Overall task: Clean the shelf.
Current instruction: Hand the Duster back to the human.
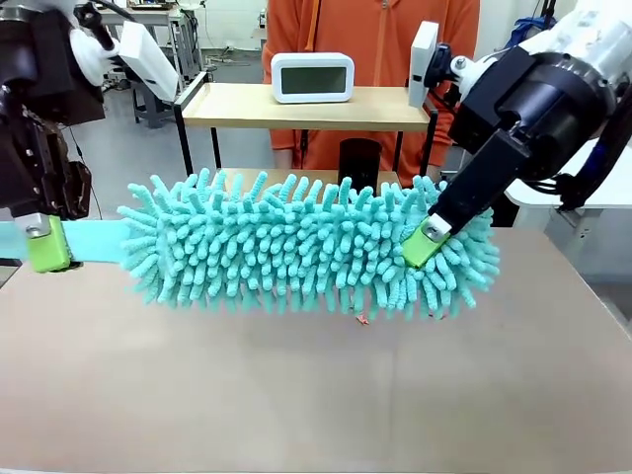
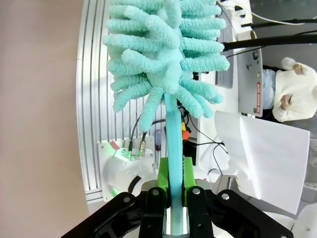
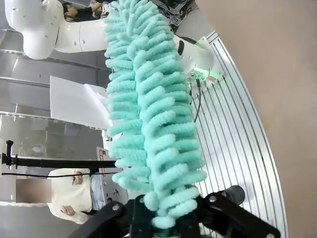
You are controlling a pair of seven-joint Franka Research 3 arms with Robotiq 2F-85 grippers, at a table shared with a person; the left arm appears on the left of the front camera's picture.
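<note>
A fluffy teal duster (image 1: 306,247) hangs level above the table, stretched between both grippers. My left gripper (image 1: 47,247) holds the flat teal handle (image 2: 173,129) at the picture's left. In the left wrist view the handle runs between the green pads (image 2: 162,173) of that gripper (image 2: 173,181), which press on both its sides. At the right, my right gripper (image 1: 425,242) is shut on the duster's fluffy tip (image 3: 163,198). Behind the duster stands the shelf (image 1: 237,107), with a black frame and two wooden boards.
A white digital clock (image 1: 312,77) stands on the shelf's top board. A black cylinder (image 1: 358,163) is on the lower board. A person in orange (image 1: 370,39) stands behind it. A tiny red scrap (image 1: 361,319) lies on the brown table (image 1: 296,395).
</note>
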